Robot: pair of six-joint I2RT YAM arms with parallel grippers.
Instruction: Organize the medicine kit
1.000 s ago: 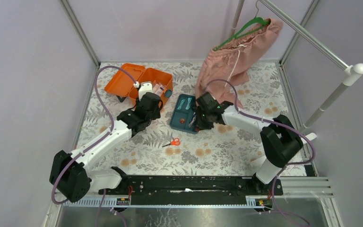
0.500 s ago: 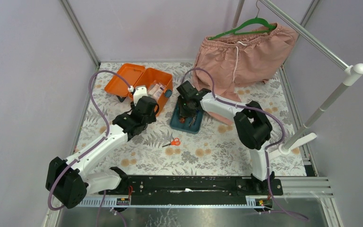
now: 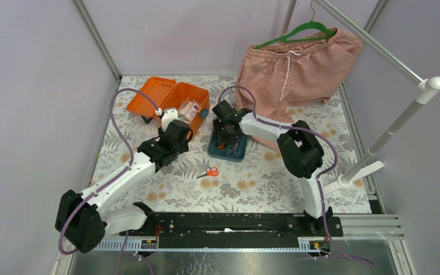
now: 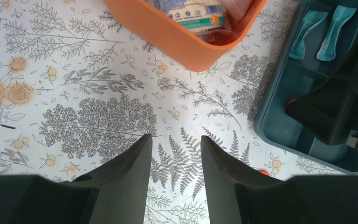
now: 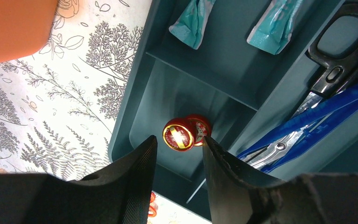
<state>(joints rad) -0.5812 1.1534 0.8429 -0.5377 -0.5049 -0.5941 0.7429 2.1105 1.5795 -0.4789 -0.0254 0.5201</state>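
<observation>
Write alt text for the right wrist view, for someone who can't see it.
The right gripper, open, hangs over a red and gold tin in a compartment of the teal tray. Two teal sachets lie in the next compartment, black-handled scissors to the right, a corner of the orange box top left.

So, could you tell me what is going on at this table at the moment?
A two-armed robot is organizing the orange medicine kit, which stands open at the back left. Its teal tray sits out on the table beside it. The right gripper hovers open over a tray compartment where a small red tin lies, apparently not gripped. The left gripper hangs open and empty above the table near the kit. Orange scissors lie loose on the table.
</observation>
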